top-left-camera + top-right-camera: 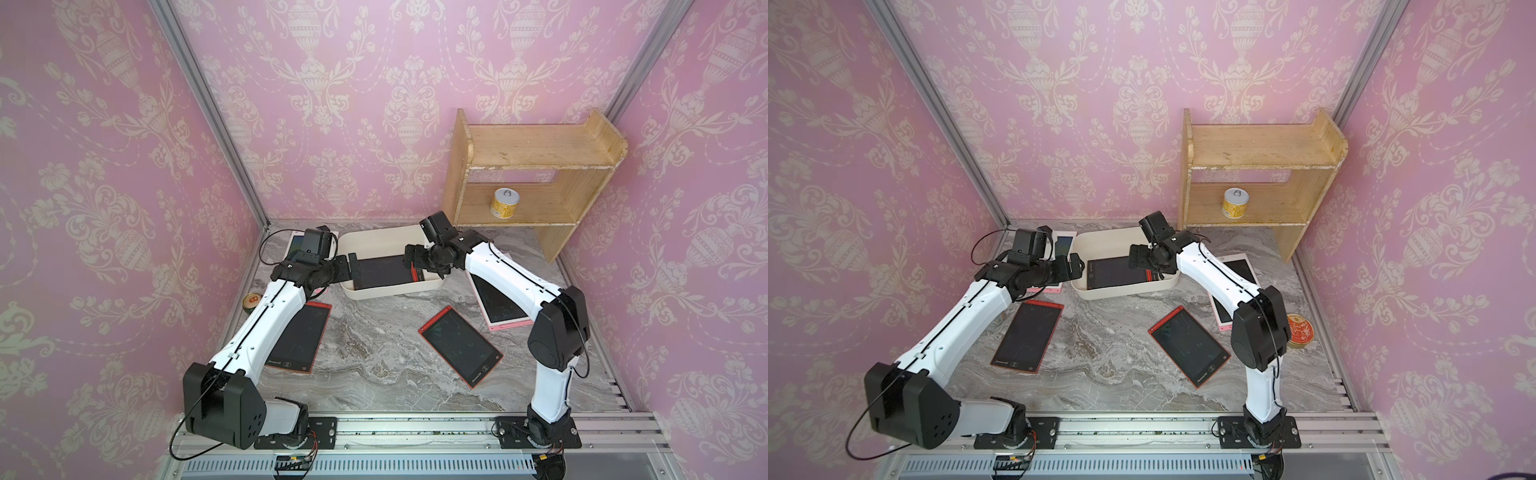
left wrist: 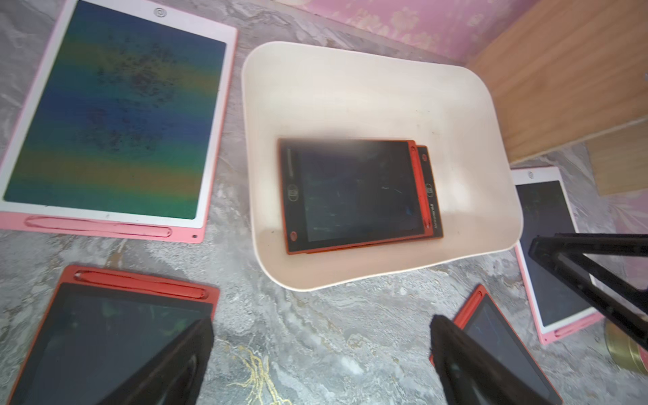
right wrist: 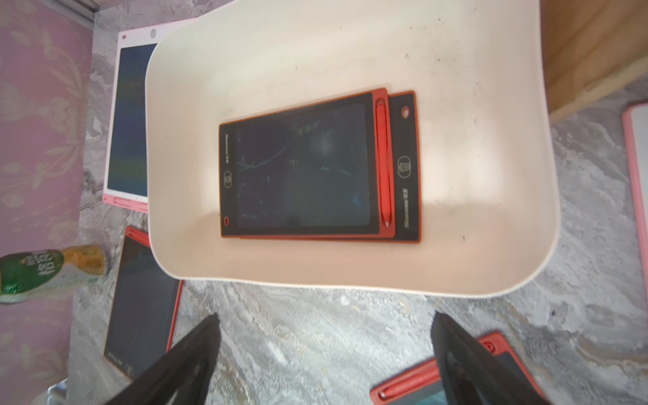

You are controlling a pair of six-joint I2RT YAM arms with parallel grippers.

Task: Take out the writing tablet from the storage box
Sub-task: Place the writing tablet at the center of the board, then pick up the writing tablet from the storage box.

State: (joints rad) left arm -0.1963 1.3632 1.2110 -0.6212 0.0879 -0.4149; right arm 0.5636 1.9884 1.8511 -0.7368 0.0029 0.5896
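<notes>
The storage box (image 1: 390,292) is an off-white tub at the back middle of the marble table, seen in both top views (image 1: 1125,292). Two red-framed writing tablets lie stacked flat inside it, the upper one (image 2: 354,193) (image 3: 301,168) covering most of the lower one (image 3: 406,168). My left gripper (image 1: 349,268) (image 2: 322,321) hovers open at the box's left end with nothing between its fingers. At the box's right end my right gripper (image 1: 415,259) (image 3: 326,317) is also open and empty, above the stack.
Around the box, flat on the table, lie red tablets (image 1: 461,347) (image 1: 299,338) and pink-framed ones (image 1: 498,307) (image 1: 297,243). A wooden shelf (image 1: 536,174) with a yellow can (image 1: 505,202) stands at the back right. A round tin (image 1: 1300,330) sits at the right, a small can (image 1: 252,300) at the left.
</notes>
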